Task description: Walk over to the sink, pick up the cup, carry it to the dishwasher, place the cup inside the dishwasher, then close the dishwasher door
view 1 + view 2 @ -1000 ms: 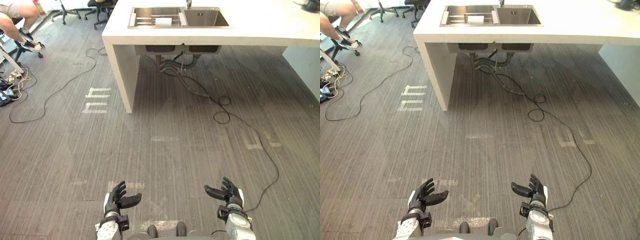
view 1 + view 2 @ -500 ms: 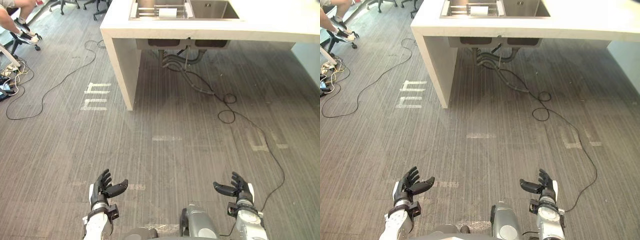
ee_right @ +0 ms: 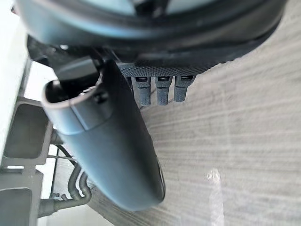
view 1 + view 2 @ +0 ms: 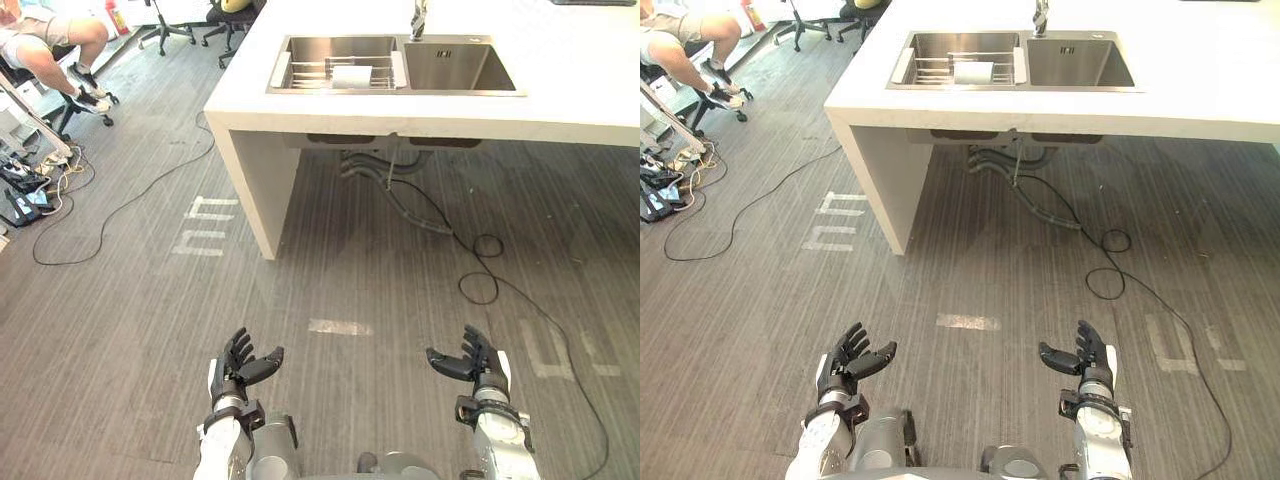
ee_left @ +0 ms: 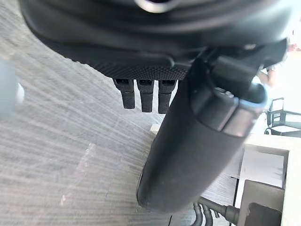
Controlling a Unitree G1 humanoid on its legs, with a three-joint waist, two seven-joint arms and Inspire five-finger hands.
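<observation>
Grey striped floor [image 4: 330, 290] is seen across most of the head views. A white bench [image 4: 560, 100] is set at the far side, with a steel two-basin sink [image 4: 455, 72] sunk into its top. A seated person [image 4: 45, 45] is seen at the far left, office chairs [image 4: 175, 25] behind. Grey pipes [image 4: 385, 180] are hung under the sink, between the bench's side panels. A thin black cable [image 4: 130, 200] is trailed over the floor on the left toward power strips [image 4: 20, 190], off to one side of the bench. White tape marks [image 4: 205, 225] are stuck by the bench's left leg, and a short tape strip [image 4: 340, 327] lies between hands and bench. A wire rack [image 4: 305, 72] is laid in the left basin; the white cup [image 4: 352, 75] is lying on it on its side. A tap [image 4: 418, 18] stands behind the basins.

Left hand [image 4: 240, 365] and right hand [image 4: 478, 362] are held low, well apart from the bench, fingers [image 5: 146, 95] spread, nothing gripped; same for the right fingers [image 3: 162, 92].

Compared with earlier frames, the whole view is shifted: the camera has moved, and the sink is shown lower and fuller. Hands are raised a little and turned.
</observation>
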